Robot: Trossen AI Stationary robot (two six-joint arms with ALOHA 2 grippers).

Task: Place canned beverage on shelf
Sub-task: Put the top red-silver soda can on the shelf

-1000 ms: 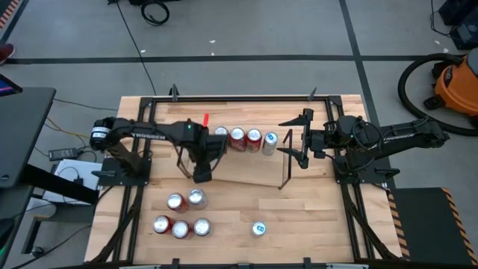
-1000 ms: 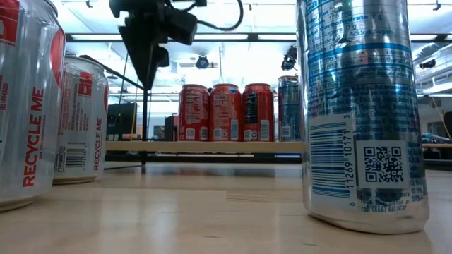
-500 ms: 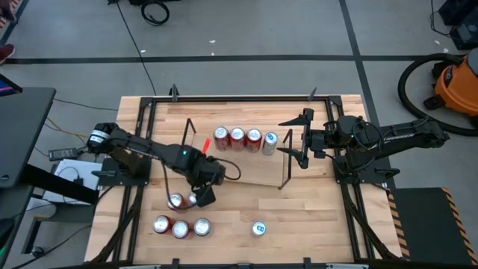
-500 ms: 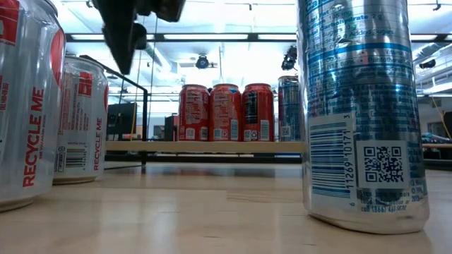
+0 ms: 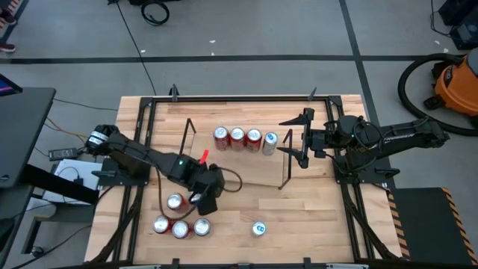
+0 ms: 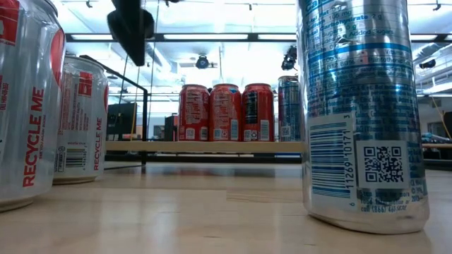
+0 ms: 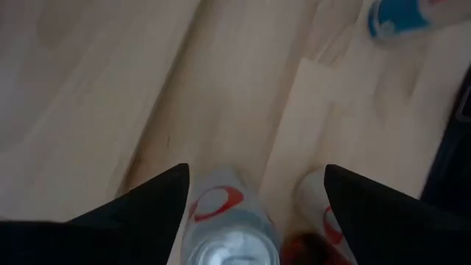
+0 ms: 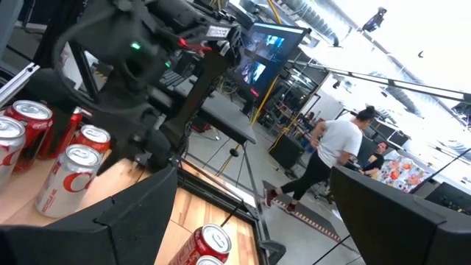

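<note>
1. Grey floor (image 5: 261,45) crossed by dark lines all round, with an orange vacuum (image 5: 455,78) off to the right. In the right wrist view, a person (image 8: 331,158) among monitors beyond the table.
2. Light-wood tabletop (image 5: 314,209) with black rails, smooth and level. Probably little there to stop a nudged can from sliding.
3. Shelf (image 5: 246,168) mid-table, wire frames at both short ends, carrying a row of four cans (image 5: 237,137) along its far edge. Front strip bare.
4. Right gripper (image 5: 299,146) waiting just beside the shelf's right frame, fingers spread, holding nothing.
5. Left gripper (image 5: 205,200) above the loose cans in front of the shelf, fingers spread over a silver-and-red can (image 7: 224,235), not pinching it yet.
6. Neighbouring can (image 5: 175,202) just beside the target, cluster of three cans (image 5: 180,229) near. Easily clipped by an outer finger on closing, and knocked over.
7. Off-centre squeeze: likely to tip or squirt the target sideways.
8. On the carry: risk of striking the left wire frame or toppling the row.
</note>
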